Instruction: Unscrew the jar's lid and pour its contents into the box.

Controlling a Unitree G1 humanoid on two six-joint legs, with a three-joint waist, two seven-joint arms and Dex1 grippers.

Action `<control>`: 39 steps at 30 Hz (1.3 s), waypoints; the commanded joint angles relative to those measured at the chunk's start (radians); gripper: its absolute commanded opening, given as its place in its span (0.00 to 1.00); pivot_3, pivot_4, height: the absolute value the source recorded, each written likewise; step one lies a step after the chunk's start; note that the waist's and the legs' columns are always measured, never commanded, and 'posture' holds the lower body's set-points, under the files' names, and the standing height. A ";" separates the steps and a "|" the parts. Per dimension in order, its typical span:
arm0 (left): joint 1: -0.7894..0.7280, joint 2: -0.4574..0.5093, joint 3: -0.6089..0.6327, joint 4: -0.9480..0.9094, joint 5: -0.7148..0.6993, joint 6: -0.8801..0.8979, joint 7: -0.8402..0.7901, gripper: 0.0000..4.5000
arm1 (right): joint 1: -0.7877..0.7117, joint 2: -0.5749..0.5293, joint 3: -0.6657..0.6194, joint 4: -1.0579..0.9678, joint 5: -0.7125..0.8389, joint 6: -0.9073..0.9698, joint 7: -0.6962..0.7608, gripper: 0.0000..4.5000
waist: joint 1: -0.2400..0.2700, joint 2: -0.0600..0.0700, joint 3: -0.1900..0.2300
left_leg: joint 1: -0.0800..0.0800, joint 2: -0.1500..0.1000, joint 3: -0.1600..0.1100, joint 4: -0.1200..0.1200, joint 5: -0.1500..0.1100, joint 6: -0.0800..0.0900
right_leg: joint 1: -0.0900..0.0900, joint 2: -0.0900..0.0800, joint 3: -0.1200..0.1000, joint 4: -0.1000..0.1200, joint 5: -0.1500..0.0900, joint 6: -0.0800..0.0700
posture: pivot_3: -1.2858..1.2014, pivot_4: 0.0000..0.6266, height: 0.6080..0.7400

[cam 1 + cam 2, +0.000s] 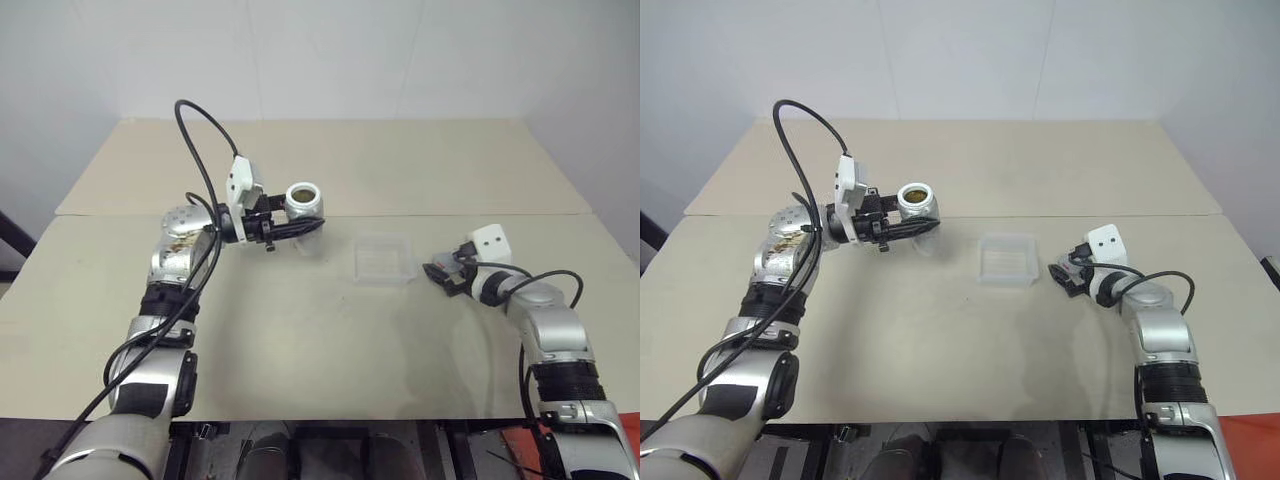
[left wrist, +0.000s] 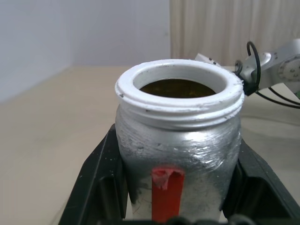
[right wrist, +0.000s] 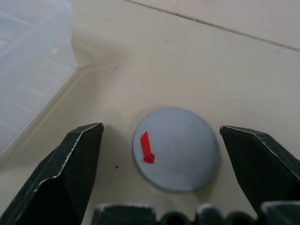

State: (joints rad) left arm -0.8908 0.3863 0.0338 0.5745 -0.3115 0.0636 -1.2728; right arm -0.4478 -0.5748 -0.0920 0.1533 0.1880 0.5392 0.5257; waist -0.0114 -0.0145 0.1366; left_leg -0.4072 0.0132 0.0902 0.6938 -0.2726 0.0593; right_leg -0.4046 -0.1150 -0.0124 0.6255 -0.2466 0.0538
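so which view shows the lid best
The right wrist view: the lid lies flat on the table between the open right gripper fingers, apart from both, red mark up. In the left eye view it looks small. The left wrist view shows the open jar instead.

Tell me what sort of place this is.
Probably a robot lab or test room, not a home: plain beige tables pushed together against bare white walls, with only the task props out, a jar held in the left gripper and a clear plastic box.
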 commanded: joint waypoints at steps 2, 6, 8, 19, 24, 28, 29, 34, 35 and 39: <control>-0.074 -0.044 -0.006 0.017 0.070 -0.108 0.165 0.46 | -0.001 -0.108 -0.069 -0.226 0.113 0.102 0.118 0.99 | 0.004 0.000 0.000 | 0.000 0.000 0.000 0.000 0.000 0.000 | 0.000 0.000 0.000 0.000 0.000 0.000 | 0.52 0.24 1.00; -0.144 -0.079 -0.081 0.135 0.270 -0.382 0.388 0.46 | 0.005 -0.190 -0.106 -0.343 0.262 0.235 0.250 0.99 | 0.013 0.000 0.000 | 0.000 0.000 -0.001 0.000 -0.001 0.001 | 0.001 0.000 0.000 -0.001 0.000 0.000 | 0.52 0.24 1.00; -0.190 -0.094 -0.126 0.206 0.380 -0.518 0.524 0.46 | -0.003 -0.221 -0.116 -0.367 0.327 0.297 0.296 0.99 | 0.015 0.000 0.000 | 0.000 -0.001 -0.001 0.000 -0.001 0.001 | 0.001 0.000 0.000 -0.001 0.000 0.000 | 0.52 0.24 1.00; -0.547 -0.031 -0.863 0.503 1.488 -0.756 1.767 0.46 | -0.039 -0.341 -0.079 -0.351 0.391 0.336 0.423 0.99 | 0.035 -0.001 0.001 | -0.001 -0.005 -0.001 -0.001 -0.002 0.003 | 0.000 -0.001 -0.001 -0.003 0.000 0.001 | 0.52 0.24 1.00; -0.585 -0.102 -1.018 0.539 1.652 -0.593 1.934 0.46 | -0.024 -0.345 -0.094 -0.362 0.392 0.334 0.419 0.99 | 0.039 -0.001 0.001 | -0.003 -0.005 -0.002 -0.001 -0.002 0.003 | -0.001 -0.001 -0.001 -0.002 0.000 0.001 | 0.52 0.24 1.00; -0.567 -0.179 -1.097 0.608 1.725 -0.435 1.908 0.46 | -0.020 -0.321 -0.142 -0.389 0.424 0.355 0.382 0.99 | 0.039 -0.001 0.001 | -0.004 -0.005 -0.002 0.000 -0.001 0.002 | -0.002 -0.001 -0.002 -0.002 0.000 0.001 | 0.52 0.24 1.00; -0.566 -0.196 -1.116 0.633 1.738 -0.409 1.885 0.46 | -0.016 -0.315 -0.159 -0.403 0.438 0.366 0.370 0.99 | 0.039 -0.001 0.001 | -0.004 -0.005 -0.002 0.000 -0.001 0.002 | -0.002 -0.001 -0.002 -0.002 0.000 0.001 | 0.52 0.24 1.00; -0.577 -0.220 -1.166 0.660 1.752 -0.415 1.919 0.46 | 0.013 -0.307 -0.214 -0.451 0.492 0.402 0.326 0.99 | 0.038 -0.002 0.001 | -0.004 -0.005 -0.002 0.000 -0.001 0.002 | -0.002 -0.001 -0.002 -0.002 0.000 0.001 | 0.52 0.24 1.00; -0.576 -0.219 -1.170 0.661 1.751 -0.414 1.923 0.46 | 0.019 -0.308 -0.218 -0.455 0.494 0.404 0.315 0.99 | 0.039 -0.002 0.001 | -0.004 -0.004 -0.002 0.000 -0.001 0.002 | -0.002 -0.001 -0.002 -0.002 0.000 0.001 | 0.52 0.24 1.00; -0.579 -0.216 -1.161 0.667 1.734 -0.413 1.925 0.46 | 0.036 -0.305 -0.220 -0.463 0.498 0.401 0.298 0.99 | 0.039 -0.002 0.001 | -0.004 -0.005 -0.002 0.000 -0.001 0.002 | -0.002 -0.002 -0.002 -0.002 0.000 0.001 | 0.52 0.24 1.00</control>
State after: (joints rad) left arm -1.4461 0.1669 -1.1365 1.2416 1.4462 -0.3526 0.6356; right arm -0.4089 -0.8783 -0.2694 -0.2784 0.6566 0.9386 0.8303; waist 0.0279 -0.0163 0.1379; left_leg -0.4111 0.0084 0.0885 0.6937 -0.2740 0.0616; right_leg -0.4070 -0.1177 -0.0141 0.6238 -0.2464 0.0548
